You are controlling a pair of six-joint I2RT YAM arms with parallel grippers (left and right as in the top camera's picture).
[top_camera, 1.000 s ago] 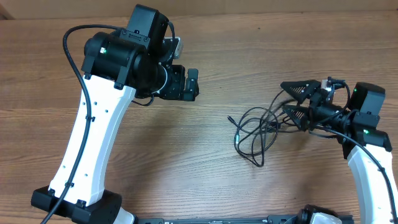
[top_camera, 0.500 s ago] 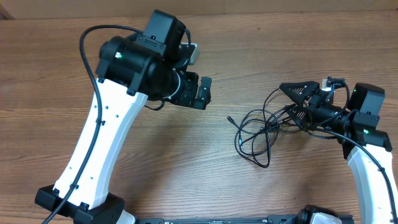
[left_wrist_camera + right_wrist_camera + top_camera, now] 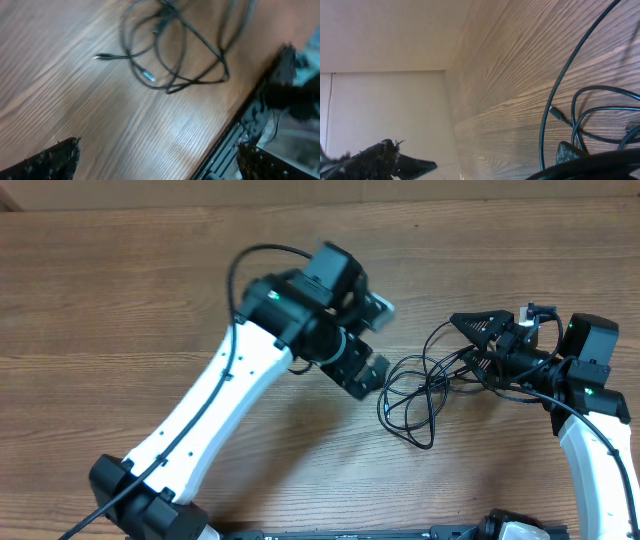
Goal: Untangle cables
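While weighing why everything sat as it did, found the cables (image 3: 414,394) heaped as one loose, looped bundle on the wooden table (image 3: 120,270), toward its right edge and about midway between the front and back edges, with thin plug ends (image 3: 148,76) poking out on the side facing the left edge. Found the left gripper (image 3: 368,375) just beside that fringe, jaws spread wide with nothing between them, presumably angled down to pick out a single loop. Found the right gripper (image 3: 466,342) at the opposite fringe, likewise released, with strands running into the gap between its fingers; could not confirm contact with either finger. Read the flanking arrangement as set-up for drawing strands toward opposite edges. Judged the task barely begun, with loops crossing one another and none laid apart.
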